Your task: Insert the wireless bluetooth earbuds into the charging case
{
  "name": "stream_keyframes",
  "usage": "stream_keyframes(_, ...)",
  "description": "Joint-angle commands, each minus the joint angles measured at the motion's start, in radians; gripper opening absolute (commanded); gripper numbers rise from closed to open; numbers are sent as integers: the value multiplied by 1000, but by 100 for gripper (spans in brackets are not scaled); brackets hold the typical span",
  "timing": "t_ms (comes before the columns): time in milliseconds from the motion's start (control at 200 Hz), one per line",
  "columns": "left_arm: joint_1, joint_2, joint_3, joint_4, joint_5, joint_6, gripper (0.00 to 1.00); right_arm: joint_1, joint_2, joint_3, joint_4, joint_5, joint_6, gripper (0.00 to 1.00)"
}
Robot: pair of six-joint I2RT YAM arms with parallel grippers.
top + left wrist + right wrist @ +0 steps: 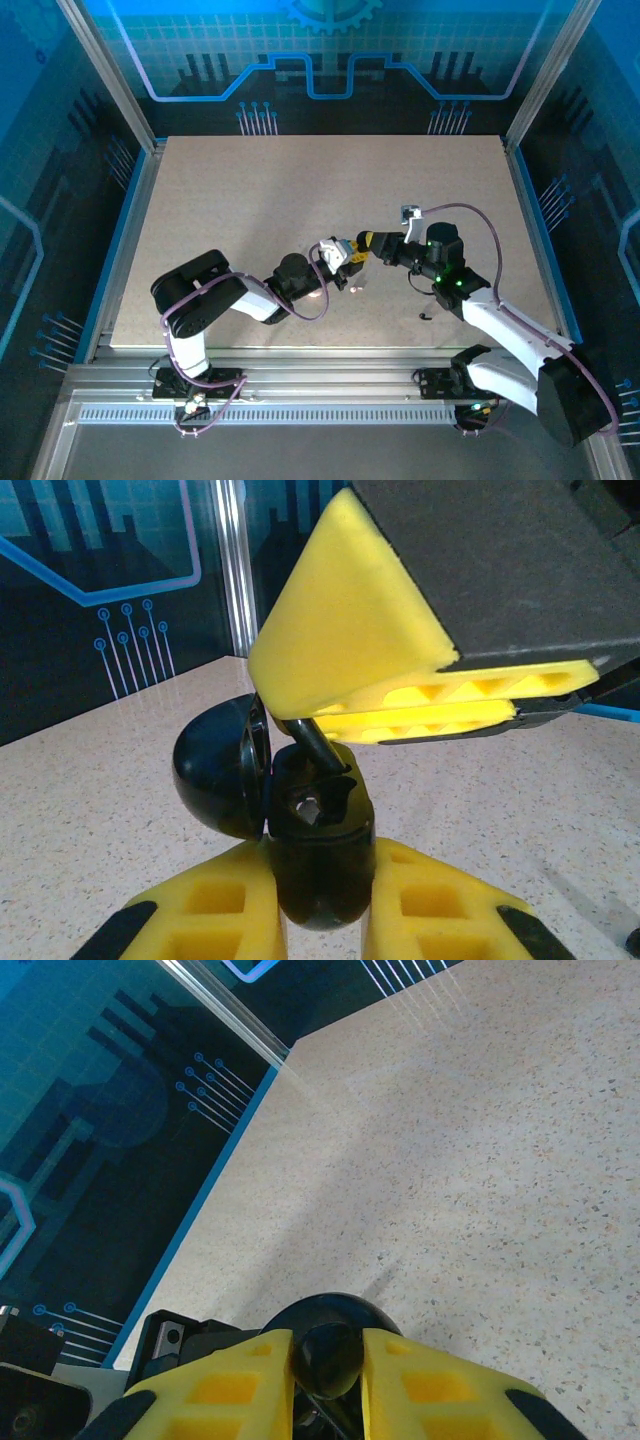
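Note:
My left gripper (320, 885) is shut on the body of a black charging case (320, 825). The case's round lid (215, 780) is swung open to the left. From above, my right gripper (300, 720) reaches in, shut on a black curved earbud (308, 745) whose tip sits at the case's open slot. In the right wrist view the right gripper (328, 1365) pinches the dark earbud (330, 1355), with the case lid (330, 1305) just beyond. From above, the left gripper (343, 256) and right gripper (370, 243) meet at mid-table.
A small white camera mount sits just behind the right gripper. A tiny whitish piece (352, 286) rests on the table (300, 190) under the grippers. A tiny black piece (425, 317) lies near the front edge. The back of the table is bare.

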Motion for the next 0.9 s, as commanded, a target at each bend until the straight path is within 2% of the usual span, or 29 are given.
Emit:
stream_keyframes(0, -6, -20, 24, 42, -15, -2, 7, 15, -4, 32, 45, 13, 10, 23)
stream_keyframes(660, -5, -3, 56, 43, -29, -75, 8, 22, -22, 38, 110, 48, 4, 22)
stream_keyframes(895, -2, 2, 70, 43, -47, -173, 8, 30, -44, 6, 161, 77, -14, 22)
